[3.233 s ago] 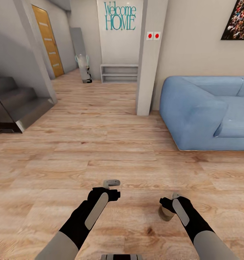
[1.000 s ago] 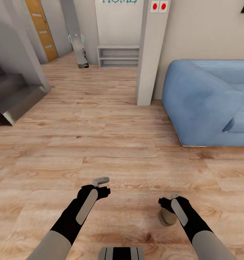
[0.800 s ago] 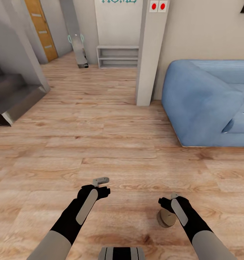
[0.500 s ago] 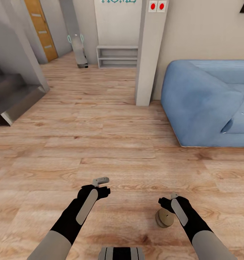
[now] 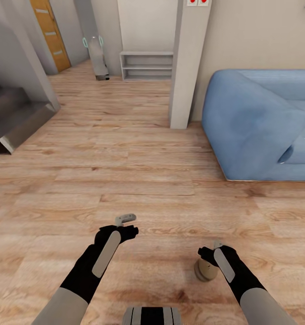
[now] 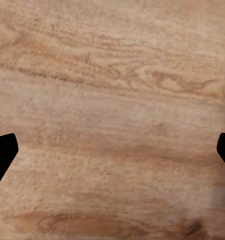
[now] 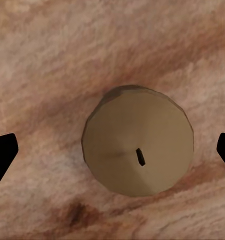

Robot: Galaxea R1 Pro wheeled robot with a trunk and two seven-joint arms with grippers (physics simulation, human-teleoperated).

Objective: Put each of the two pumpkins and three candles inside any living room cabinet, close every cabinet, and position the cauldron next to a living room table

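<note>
A candle [image 5: 205,270] stands upright on the wooden floor [image 5: 147,180], directly under the right gripper [image 5: 214,249]. In the right wrist view the candle [image 7: 138,153] shows its round pale top with a short dark wick near the middle, and it sits between the two dark fingers [image 7: 2,152], whose tips show at opposite edges of that picture. The fingers are spread wide, well clear of the candle on both sides and touching nothing. From the head view the right gripper hangs just above the candle and partly overlaps its far edge; whether it touches the top cannot be told.

The left gripper [image 5: 125,220] hovers over bare floor, apart from the candle and off to the robot's left of it. In the left wrist view its fingers [image 6: 2,152] are likewise spread wide, with only plank grain [image 6: 112,120] between them.

Further ahead, a blue sofa [image 5: 260,126] stands on the right beside a pale pillar [image 5: 186,67]. A low grey shelf [image 5: 146,65] stands against the far wall, an orange door [image 5: 50,34] is at the upper left, and grey stairs [image 5: 12,117] rise at the left edge.
</note>
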